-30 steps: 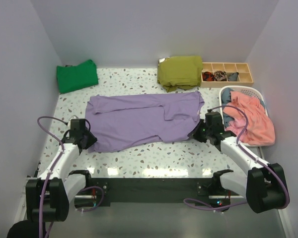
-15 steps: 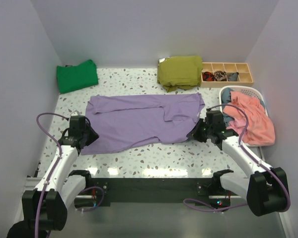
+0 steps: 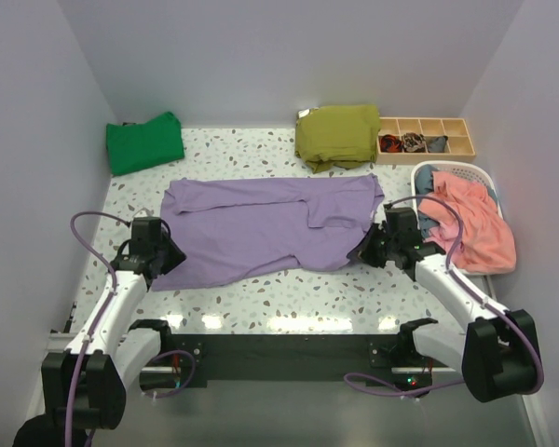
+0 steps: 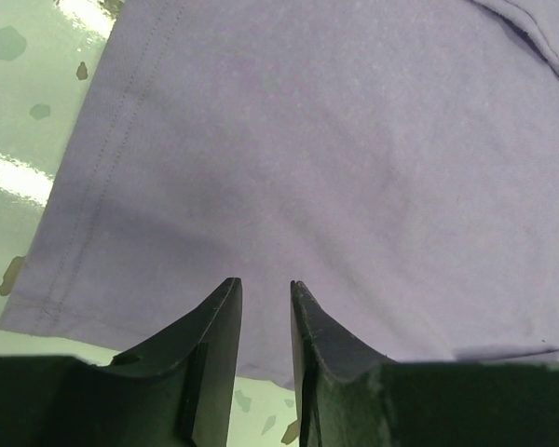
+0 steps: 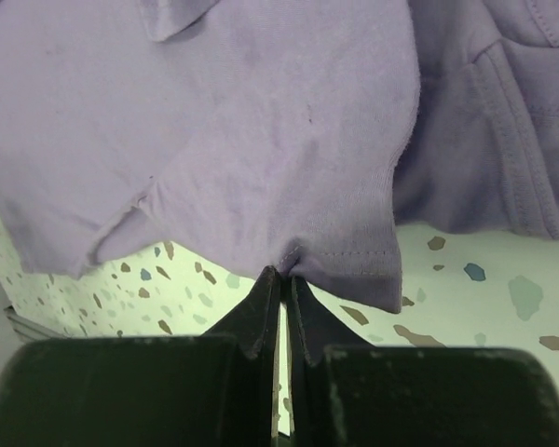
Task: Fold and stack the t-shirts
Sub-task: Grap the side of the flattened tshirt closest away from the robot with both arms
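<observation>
Purple shirt (image 3: 270, 228) spread mid-table, a gripper at each near corner.
Table (image 3: 289, 293): green shirt (image 3: 144, 142) folded at 10 o'clock. Right gripper (image 5: 282, 273) pinches the purple hem at 4 o'clock; left gripper (image 4: 265, 284) at 8 o'clock, fingers slightly apart.

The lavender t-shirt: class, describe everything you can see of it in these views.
The lavender t-shirt is plain, soft and cotton-looking, with double-stitched hems. It lies spread sideways and wrinkled on the speckled table, a flap folded over its right half. The right end effector is shut on its hem at the right end. The left end effector, open, is over its near-left corner; contact is unclear.
</observation>
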